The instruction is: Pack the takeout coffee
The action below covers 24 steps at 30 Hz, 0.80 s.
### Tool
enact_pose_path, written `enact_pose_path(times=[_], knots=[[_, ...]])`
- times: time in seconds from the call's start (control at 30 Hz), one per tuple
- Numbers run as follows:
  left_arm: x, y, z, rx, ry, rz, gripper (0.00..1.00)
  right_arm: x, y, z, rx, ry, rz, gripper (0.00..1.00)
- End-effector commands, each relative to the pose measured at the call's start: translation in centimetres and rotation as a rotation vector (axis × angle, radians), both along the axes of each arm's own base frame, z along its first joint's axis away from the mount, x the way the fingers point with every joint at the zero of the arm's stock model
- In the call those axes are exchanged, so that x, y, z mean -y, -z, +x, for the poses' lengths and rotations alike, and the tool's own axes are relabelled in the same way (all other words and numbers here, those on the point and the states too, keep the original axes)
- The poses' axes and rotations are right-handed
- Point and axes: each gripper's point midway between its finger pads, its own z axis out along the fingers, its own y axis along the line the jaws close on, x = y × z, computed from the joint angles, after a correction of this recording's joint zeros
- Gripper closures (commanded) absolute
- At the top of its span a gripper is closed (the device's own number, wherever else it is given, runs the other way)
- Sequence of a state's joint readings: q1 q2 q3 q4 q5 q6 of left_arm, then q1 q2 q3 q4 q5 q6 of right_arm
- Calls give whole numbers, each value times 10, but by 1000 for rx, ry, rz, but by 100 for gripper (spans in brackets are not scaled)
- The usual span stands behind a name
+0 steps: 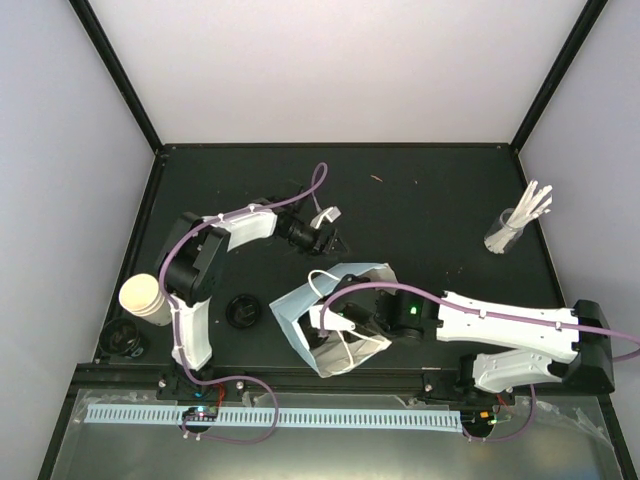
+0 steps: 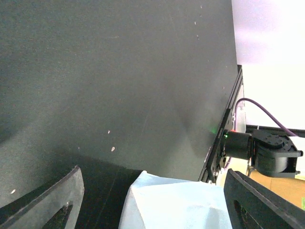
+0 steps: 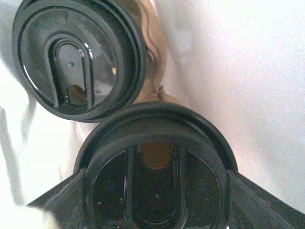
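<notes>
In the right wrist view two black lids show inside the bag's white interior. One lidded cup (image 3: 155, 143) sits between my right gripper's (image 3: 155, 191) fingers, which press on both sides of its lid. The other lidded cup (image 3: 78, 57) stands just beyond it, with a strip of the brown carrier (image 3: 155, 57) beside it. The light-blue bag (image 1: 300, 315) lies mouth up at the table's middle, and my right gripper (image 1: 335, 322) reaches into it. My left gripper (image 1: 328, 240) hovers open just behind the bag. A corner of the bag (image 2: 176, 200) rises between its fingers (image 2: 52, 200).
A cream cup (image 1: 143, 298) lies at the left edge by the left arm. Two loose black lids (image 1: 243, 310) (image 1: 125, 338) rest near it. A glass of white sticks (image 1: 515, 225) stands at the back right. A white bag handle (image 1: 325, 214) sticks up near the right gripper.
</notes>
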State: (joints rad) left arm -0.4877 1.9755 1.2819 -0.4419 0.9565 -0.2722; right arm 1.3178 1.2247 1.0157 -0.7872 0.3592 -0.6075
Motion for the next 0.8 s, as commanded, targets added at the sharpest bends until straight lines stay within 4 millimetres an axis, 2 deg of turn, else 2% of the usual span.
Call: enact_pose_path(times=[0.0, 0.1, 0.3, 0.57, 0.77], knots=[[11, -9, -5, -10, 62, -51, 20, -17, -14, 7, 19, -17, 62, 55], [12, -5, -11, -33, 83, -51, 28, -12, -3, 14, 16, -6, 28, 55], [8, 7, -23, -88, 118, -31, 37, -6, 10, 19, -34, -4, -19, 57], [13, 8, -25, -109, 129, -37, 46, -3, 20, 7, -133, -26, -28, 59], [16, 2, -29, -107, 145, -38, 47, 1, 32, 4, -186, -36, -75, 61]])
